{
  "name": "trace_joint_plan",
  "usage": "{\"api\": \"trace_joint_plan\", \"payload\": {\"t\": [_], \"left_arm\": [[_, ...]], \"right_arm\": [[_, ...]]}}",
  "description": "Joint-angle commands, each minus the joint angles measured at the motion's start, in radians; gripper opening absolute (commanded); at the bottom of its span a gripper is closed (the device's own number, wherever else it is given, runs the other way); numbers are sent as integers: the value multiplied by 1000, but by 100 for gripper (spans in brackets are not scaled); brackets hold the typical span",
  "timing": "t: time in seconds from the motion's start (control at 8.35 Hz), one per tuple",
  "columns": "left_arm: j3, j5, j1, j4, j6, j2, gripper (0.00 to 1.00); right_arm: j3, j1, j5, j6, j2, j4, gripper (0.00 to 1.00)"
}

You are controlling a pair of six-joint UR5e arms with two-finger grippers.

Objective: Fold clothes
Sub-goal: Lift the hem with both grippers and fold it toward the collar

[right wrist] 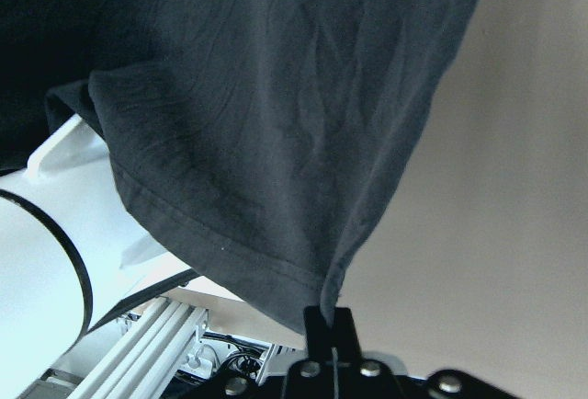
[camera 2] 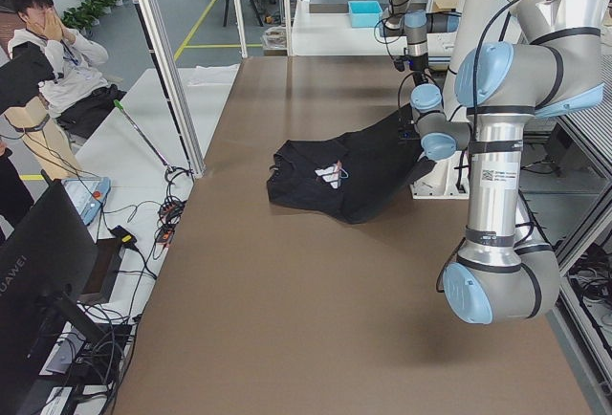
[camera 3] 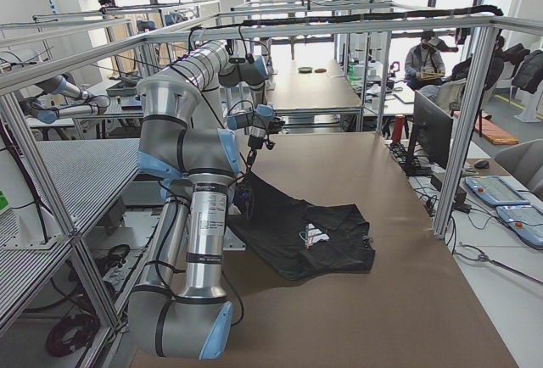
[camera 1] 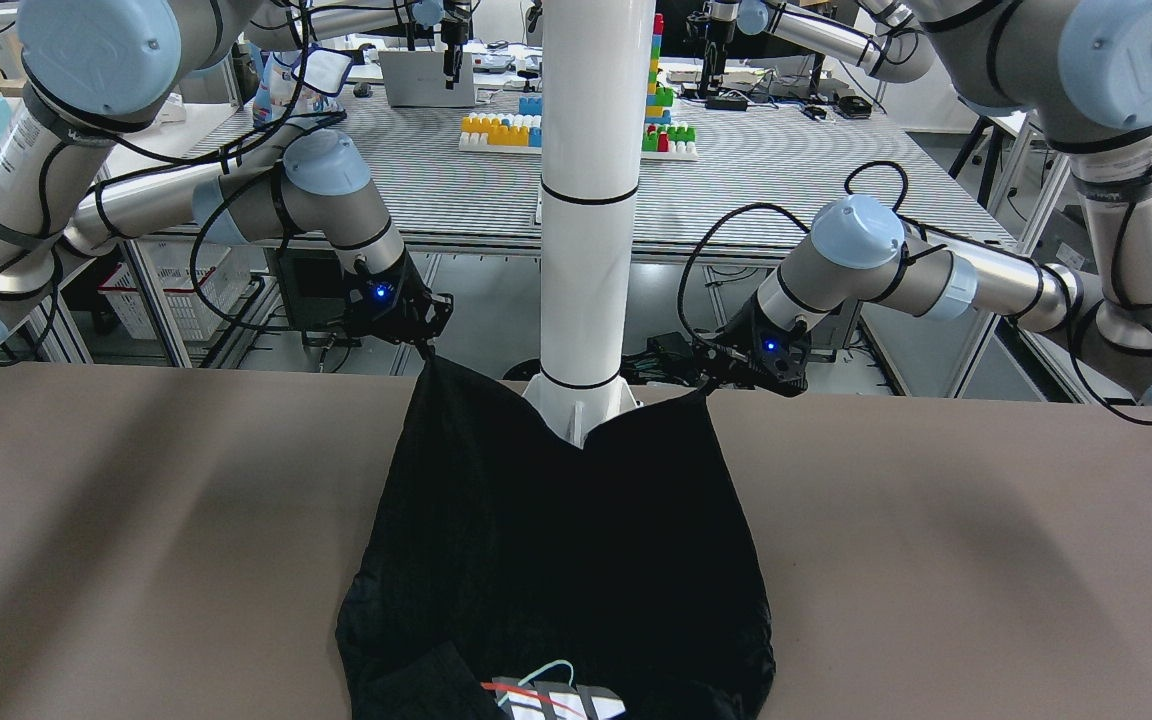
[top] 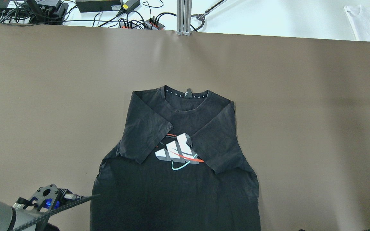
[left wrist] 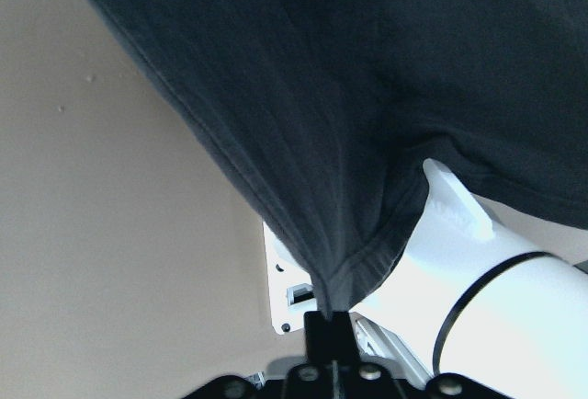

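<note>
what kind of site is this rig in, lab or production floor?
Probably a robotics research lab, not production: toy blocks on the next bench, framed cells with more arms behind, an operator seated nearby. Left hand and right hand hold a T-shirt.

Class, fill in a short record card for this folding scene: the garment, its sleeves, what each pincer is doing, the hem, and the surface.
Garment: black T-shirt, front up, white logo showing
Sleeves: both folded inward over the chest
Left pincer: shut on one hem corner
Right pincer: shut on the other hem corner
Hem: raised at the robot's edge of the table, sagging between the pincers by the white column
Surface: brown table
</note>
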Motion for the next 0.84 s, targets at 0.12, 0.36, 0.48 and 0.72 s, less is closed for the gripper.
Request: {"api": "trace_joint_plan", "payload": {"t": [0.12,0.36,0.48,0.72], "left_arm": [[-13,22,2,3,-2,14,0],[30,48,-101,3,-3,2,0],[67,97,-145,3,-3,-24,0],[197,127,-269,5,-3,-137,0]], "right_arm": [[-29,-104,-170,85,66,-81,0],[-66,-42,-222,85,68,-81,0],[-112,41,-221,84,70,-80,0],[-204,208,-212,62,71,-17,0]]}}
